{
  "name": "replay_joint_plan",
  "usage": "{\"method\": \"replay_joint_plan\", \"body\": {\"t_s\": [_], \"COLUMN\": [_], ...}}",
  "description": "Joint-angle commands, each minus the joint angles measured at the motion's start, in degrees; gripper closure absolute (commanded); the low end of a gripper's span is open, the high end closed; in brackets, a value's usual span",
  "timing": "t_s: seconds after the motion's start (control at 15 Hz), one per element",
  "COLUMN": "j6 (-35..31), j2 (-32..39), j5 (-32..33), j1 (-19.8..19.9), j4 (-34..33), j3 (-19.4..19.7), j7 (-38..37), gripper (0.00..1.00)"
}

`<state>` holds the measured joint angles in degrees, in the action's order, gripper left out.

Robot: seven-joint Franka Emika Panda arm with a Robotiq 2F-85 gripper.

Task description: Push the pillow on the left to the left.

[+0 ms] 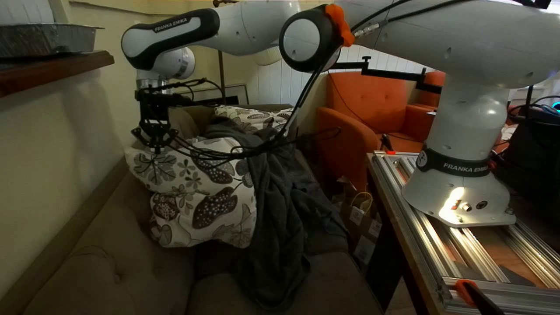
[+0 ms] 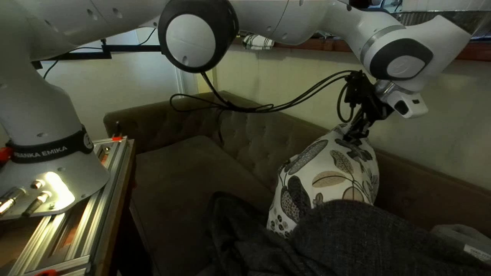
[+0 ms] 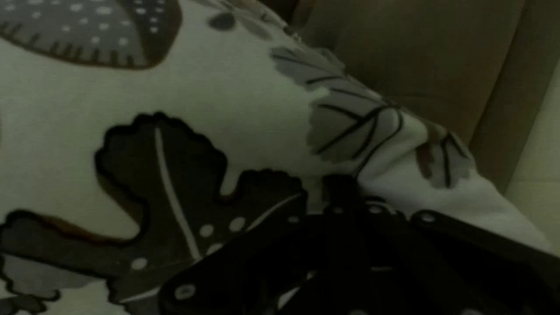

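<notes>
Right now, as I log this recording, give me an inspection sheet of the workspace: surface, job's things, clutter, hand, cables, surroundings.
Surface: brown sofa with tufted backrest.
Job's things: pillow, on the sofa beside the backrest.
Clutter: grey blanket overlapping the pillow in an exterior view; smaller cushion farther along; paper bag beside the sofa.
Hand: jaws look shut and touch the pillow; cannot tell whether cloth is pinched.
Cables: slung slack beneath the arm.
Surroundings: orange armchair; foil tray on a shelf.
</notes>
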<state>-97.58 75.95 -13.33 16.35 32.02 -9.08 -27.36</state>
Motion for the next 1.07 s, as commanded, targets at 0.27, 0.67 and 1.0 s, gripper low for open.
{"method": "replay_joint_plan", "body": {"t_s": [0.27,0.67,1.0], "j6": [15.94,16.18,15.68], "j2": [0.82,-0.42,1.4], "j5": [-0.75,1.71,-2.65], "j1": [-5.14,-4.58,0.3], "j4": [-1.05,-3.52,-12.53], "j3": [-6.15,-3.83,-0.65], "j7": [3.28,3.09,1.48], "gripper": [1.0,1.0,1.0]}}
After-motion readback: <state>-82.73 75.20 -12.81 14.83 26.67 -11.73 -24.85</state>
